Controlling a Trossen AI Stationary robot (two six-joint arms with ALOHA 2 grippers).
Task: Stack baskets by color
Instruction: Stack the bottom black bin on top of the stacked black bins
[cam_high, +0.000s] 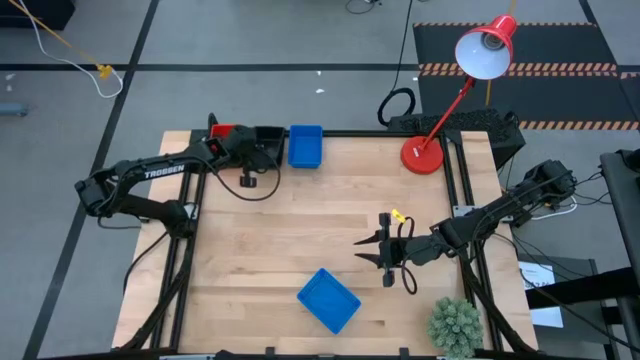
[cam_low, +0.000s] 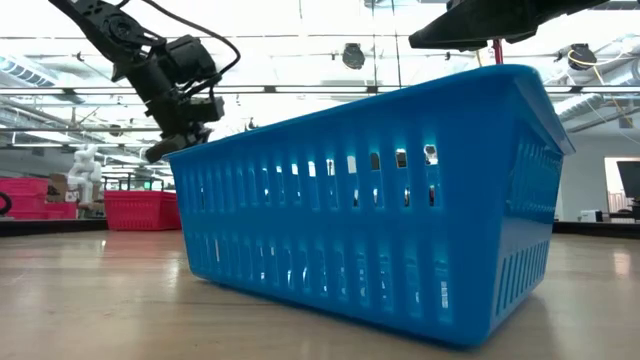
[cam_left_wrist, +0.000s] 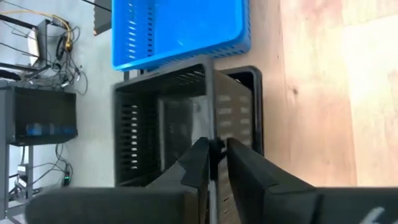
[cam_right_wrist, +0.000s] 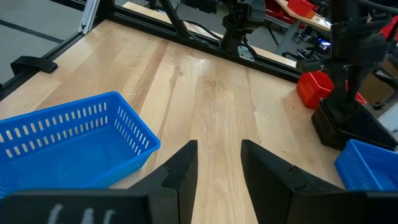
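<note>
The worktop (cam_high: 300, 230) is pale wood planking with visible grain, framed in dark metal rails. Along its far edge stand baskets of thin moulded plastic with slotted sides: a red basket (cam_high: 222, 131) at the far left corner, black baskets (cam_left_wrist: 186, 112) nested one in another beside it, and a blue basket (cam_high: 305, 146) just beside those.

The left hand (cam_left_wrist: 216, 163) is over the black baskets, its two dark, wedge-shaped fingers standing on either side of the upright slotted wall of one black basket. The fingers lie close to that wall with a thin gap showing, and whether they grip it I cannot tell.

A second blue basket (cam_high: 328, 299) sits alone near the front edge, turned askew to the planks. Its rim is rounded and glossy, and its walls are pierced by rows of narrow vertical slots.

The right hand (cam_high: 381, 251) hovers above bare wood toward the right side, just beyond that lone blue basket. Its fingers are parted, with nothing between them.

A red lamp (cam_high: 486, 48) with a round base stands at the far right corner
</note>
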